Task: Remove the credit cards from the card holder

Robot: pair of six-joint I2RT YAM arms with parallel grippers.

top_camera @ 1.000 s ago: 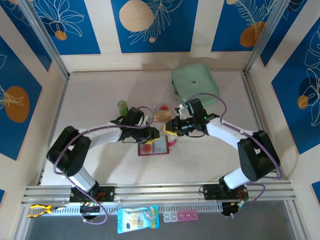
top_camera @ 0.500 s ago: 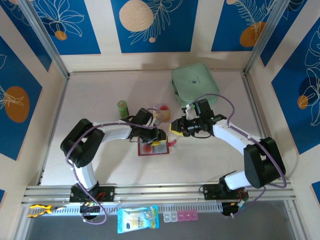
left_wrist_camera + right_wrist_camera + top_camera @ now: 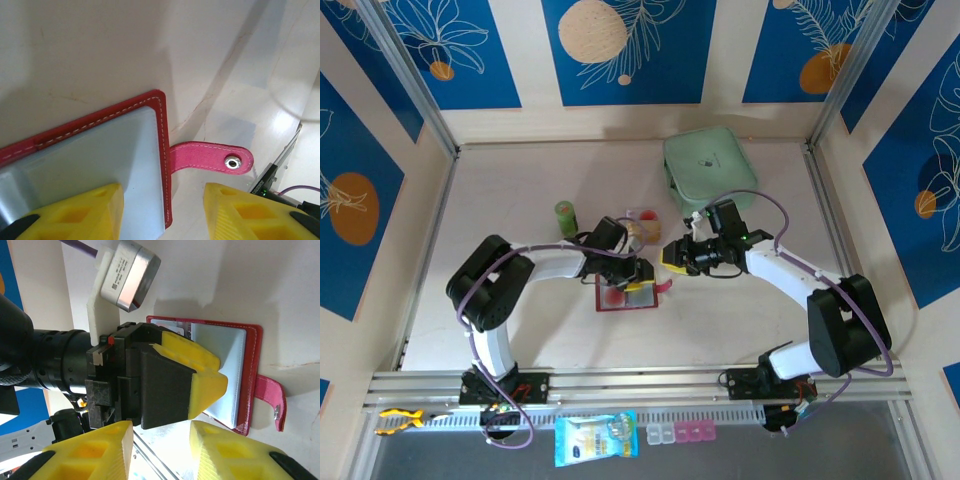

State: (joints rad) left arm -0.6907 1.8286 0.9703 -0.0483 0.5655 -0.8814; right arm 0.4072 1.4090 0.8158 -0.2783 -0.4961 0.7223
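The card holder (image 3: 628, 293) lay open and flat on the bench (image 3: 520, 200), in front of both arms, with its snap tab (image 3: 210, 157) stretched out on the right side. Its right half showed a pale clear sleeve (image 3: 100, 170). In its left half a credit card (image 3: 612, 296), pale with a red round mark, sat partly under the left arm.

The left gripper (image 3: 162, 215) was low over the holder's right edge with its fingers (image 3: 80, 215) spread. 1 finger was over the sleeve and the other over bare bench beside the tab, with nothing pinched between them. The right gripper (image 3: 160, 440) hung just right of the holder, its 2 fingers (image 3: 225, 450) apart and empty.

A tan and pink card-like thing (image 3: 642, 226) lay just beyond the holder; I could not tell what it was. A mint-green pouch (image 3: 710, 165) sat toward the back wall.
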